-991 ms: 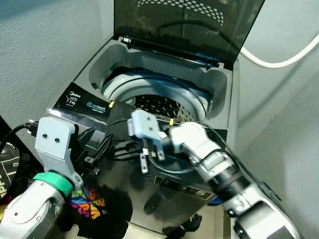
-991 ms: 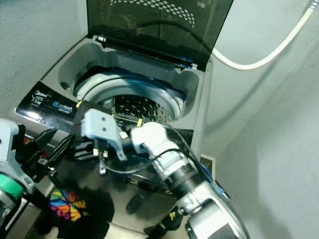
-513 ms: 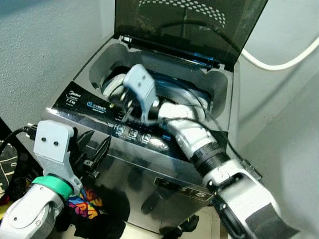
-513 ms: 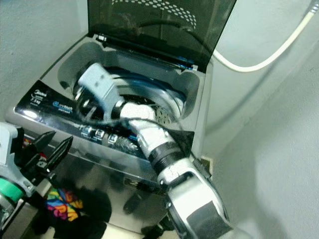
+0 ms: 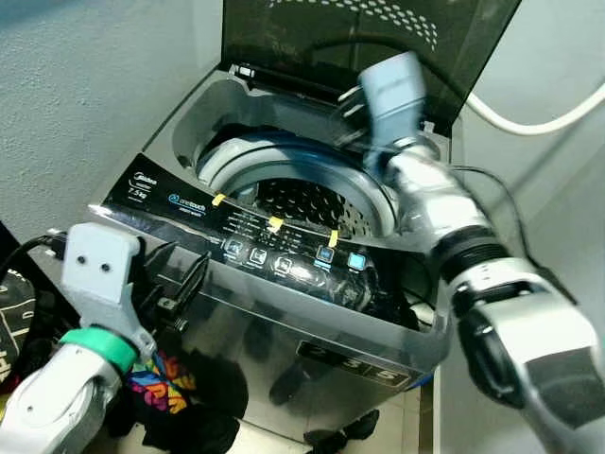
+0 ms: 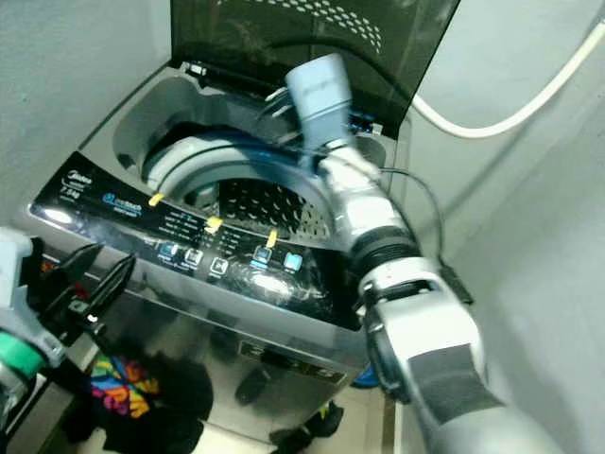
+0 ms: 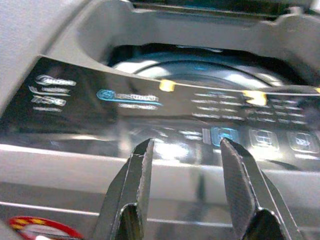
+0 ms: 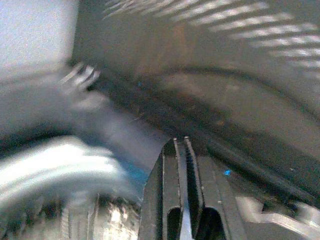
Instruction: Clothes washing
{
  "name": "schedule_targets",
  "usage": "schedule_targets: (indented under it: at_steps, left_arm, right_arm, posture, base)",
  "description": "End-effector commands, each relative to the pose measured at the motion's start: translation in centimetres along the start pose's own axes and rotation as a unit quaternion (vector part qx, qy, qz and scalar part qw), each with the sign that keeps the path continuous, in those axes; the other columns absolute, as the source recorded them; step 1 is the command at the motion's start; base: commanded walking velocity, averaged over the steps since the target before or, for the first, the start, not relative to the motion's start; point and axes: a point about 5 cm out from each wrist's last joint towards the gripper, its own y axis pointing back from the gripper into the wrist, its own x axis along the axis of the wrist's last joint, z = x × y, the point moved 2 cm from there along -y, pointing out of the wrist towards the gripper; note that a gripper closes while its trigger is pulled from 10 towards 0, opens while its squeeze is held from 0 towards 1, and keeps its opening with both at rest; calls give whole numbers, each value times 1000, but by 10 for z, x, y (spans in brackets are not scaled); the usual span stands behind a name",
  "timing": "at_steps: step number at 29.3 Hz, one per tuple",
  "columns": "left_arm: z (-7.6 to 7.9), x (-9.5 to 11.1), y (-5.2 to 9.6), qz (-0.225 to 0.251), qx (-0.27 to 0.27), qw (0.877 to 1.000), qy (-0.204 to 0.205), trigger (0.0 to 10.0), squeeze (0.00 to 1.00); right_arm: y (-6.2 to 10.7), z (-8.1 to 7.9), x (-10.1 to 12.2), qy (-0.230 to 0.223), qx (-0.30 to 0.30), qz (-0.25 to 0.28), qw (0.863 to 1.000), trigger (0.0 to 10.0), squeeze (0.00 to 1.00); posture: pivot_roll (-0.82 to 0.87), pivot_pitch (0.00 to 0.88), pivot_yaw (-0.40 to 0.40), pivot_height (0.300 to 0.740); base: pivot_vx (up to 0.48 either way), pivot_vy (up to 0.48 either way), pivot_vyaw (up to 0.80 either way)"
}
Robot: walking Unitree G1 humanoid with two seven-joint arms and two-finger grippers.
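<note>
Grey top-load washing machine (image 5: 284,312), lid (image 5: 359,47) upright at the back, drum (image 5: 302,194) opening facing up.
Control panel (image 5: 274,255) runs long across the front edge. Right gripper (image 8: 181,150), fingers pressed together, held above the drum's rear rim near the lid hinge. Left gripper (image 7: 185,165), fingers spread apart, low before the front panel, just short of it. Colourful clothes (image 5: 165,388) heaped on the floor at the machine's left front corner.

Tiled floor (image 5: 411,416): washing machine (image 5: 312,331) standing on it; dark clothes pile (image 5: 180,402) with multicoloured garment (image 5: 159,386) beside machine
</note>
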Motion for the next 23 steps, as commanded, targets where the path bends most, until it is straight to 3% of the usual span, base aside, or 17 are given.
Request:
schedule_targets:
  at_steps: [1,2,4,6,9,13,14,15,16,17,19,21,23]
  left_arm:
    - [-1,-6,-7,-12,12,1000,-5,10000,0]
    - [-2,-3,-18,-4,19,1000,-2,10000,0]
    - [-2,-3,-18,-4,19,1000,-2,10000,0]
    - [-2,8,-44,21,25,999,2,10000,0]
    - [-6,15,-56,32,38,999,-1,10000,0]
    - [-11,16,-60,33,55,998,-11,10000,0]
    - [-13,16,-60,33,60,998,-16,10000,0]
    - [-11,19,-63,41,59,997,-24,10000,0]
    - [-11,19,-63,41,59,997,-24,10000,0]
    - [-9,23,-67,54,61,997,-11,10000,0]
    - [-9,23,-67,54,61,997,-11,10000,0]
    - [-7,22,-73,66,73,995,22,10000,0]
    - [-6,16,-75,62,79,994,31,10000,0]
  right_arm:
    - [5,17,-7,-50,-37,-1,998,10000,0]
    - [9,20,-14,-88,-36,-5,995,10000,0]
    - [9,20,-14,-88,-36,-5,995,10000,0]
    - [22,11,-24,-111,-26,16,993,10000,0]
    - [34,8,-20,-103,-53,53,992,10000,0]
    - [47,4,-19,-110,-58,78,989,10000,0]
    - [52,1,-20,-119,-53,84,988,10000,0]
    - [60,-3,-23,-160,-18,83,983,10000,0]
    - [60,-3,-23,-160,-18,83,983,10000,0]
    - [69,-3,-30,-166,-19,84,982,10000,0]
    - [69,-3,-30,-166,-19,84,982,10000,0]
    - [78,-10,-37,-173,-2,73,982,10000,0]
    - [78,-16,-38,-159,4,70,985,10000,0]
  posture:
    - [119,23,-79,740]
    - [111,10,-55,740]
    - [111,10,-55,740]
    - [98,0,-8,740]
    - [91,0,3,740]
    - [91,0,3,740]
    - [91,0,3,740]
    - [91,0,-11,740]
    - [91,0,-11,740]
    - [91,0,-11,740]
    - [91,0,-11,740]
    - [73,0,-15,740]
    - [64,0,-18,740]
  base:
    - [0,0,0]
    - [0,0,0]
    - [0,0,0]
    - [0,0,0]
    - [0,0,0]
    - [0,0,0]
    - [0,0,0]
    - [0,0,0]
    - [0,0,0]
    - [0,0,0]
    - [0,0,0]
    - [0,0,0]
    - [0,0,0]
